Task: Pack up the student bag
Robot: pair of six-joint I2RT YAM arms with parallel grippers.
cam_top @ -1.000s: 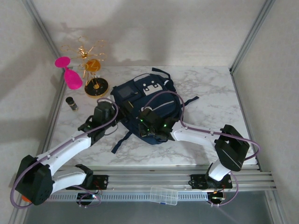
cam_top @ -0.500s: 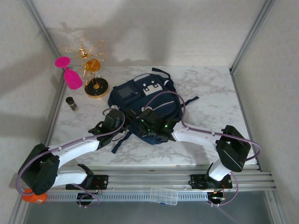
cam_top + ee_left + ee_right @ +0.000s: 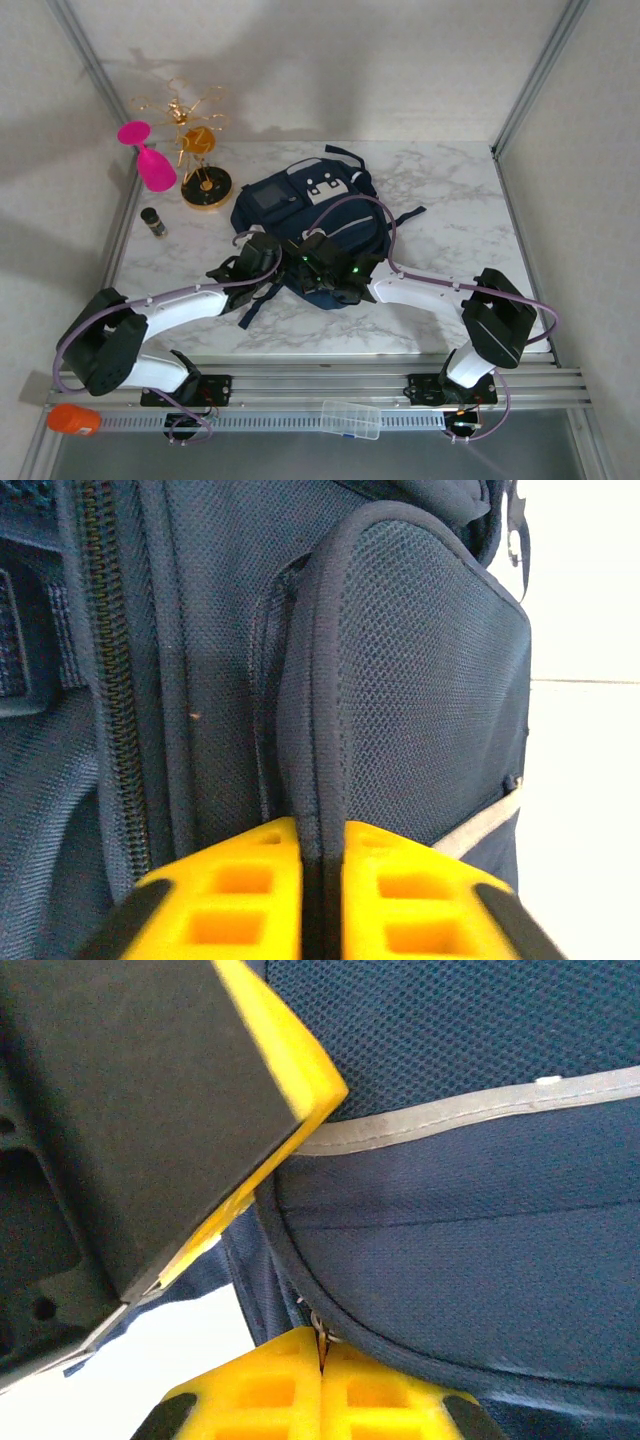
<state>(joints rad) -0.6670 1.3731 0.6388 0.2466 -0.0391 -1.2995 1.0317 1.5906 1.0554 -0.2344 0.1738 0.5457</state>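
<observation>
The student bag [image 3: 300,195], navy with thin white stripes, lies on the marble table with both grippers at its near edge. My left gripper [image 3: 272,268] is shut on the piped rim of the bag's mesh side pocket [image 3: 420,660], and the rim runs up from between the yellow fingers [image 3: 240,890]. My right gripper [image 3: 302,270] sits just to its right, shut on a small metal zipper pull [image 3: 322,1332] at the curved zip seam of the bag [image 3: 460,1240]. In the right wrist view, one black-and-yellow finger of the left gripper [image 3: 200,1110] shows close by at the upper left.
A pink goblet [image 3: 150,162], a gold wire ornament on a round stand [image 3: 203,160] and a small dark bottle [image 3: 153,221] stand at the back left. A clear plastic case [image 3: 350,418] and an orange object [image 3: 72,418] lie on the rail in front. Metal frame posts flank the table.
My left arm swung right to the bag's near edge, and its gripper went from open to shut on the pocket rim. The right arm has kept its place and grip.
</observation>
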